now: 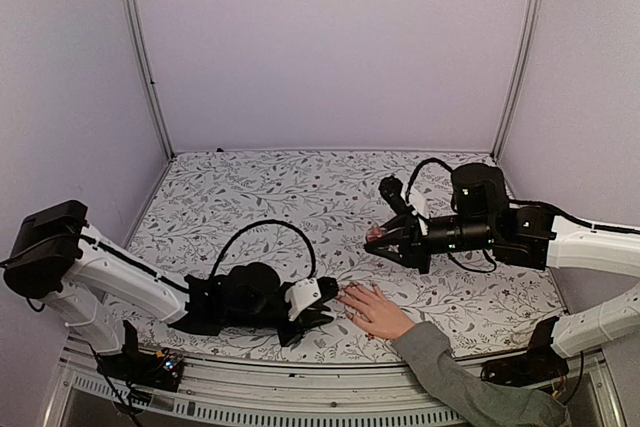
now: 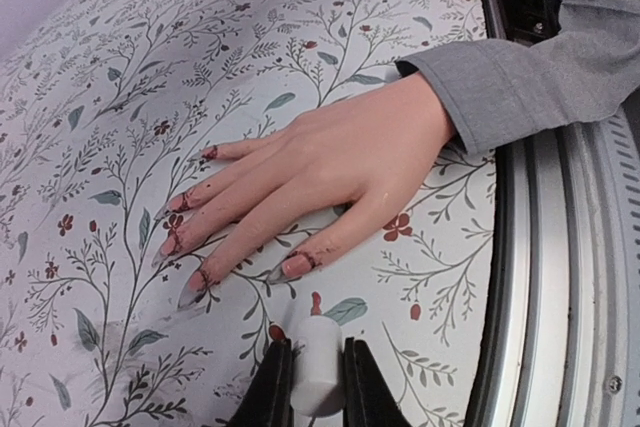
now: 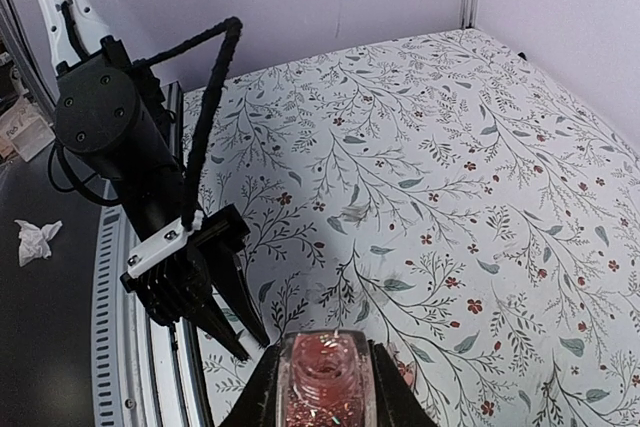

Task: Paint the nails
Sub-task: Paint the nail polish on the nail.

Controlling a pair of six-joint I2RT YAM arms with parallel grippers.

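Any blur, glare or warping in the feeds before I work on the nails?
Top view: soft even light, faint shadows, frame posts bowed by the wide lens. Left wrist view: hand and nails sharp, no glare; the white cap in the left gripper is close and soft. Right wrist view: the bottle in the right gripper is cropped at the bottom edge and slightly blurred.

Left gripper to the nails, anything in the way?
Nothing visible. In the left wrist view only bare floral cloth lies between the left gripper, shut on a white cylinder, and the nails of the flat hand. The right gripper holds the polish bottle farther back, clear of that path.
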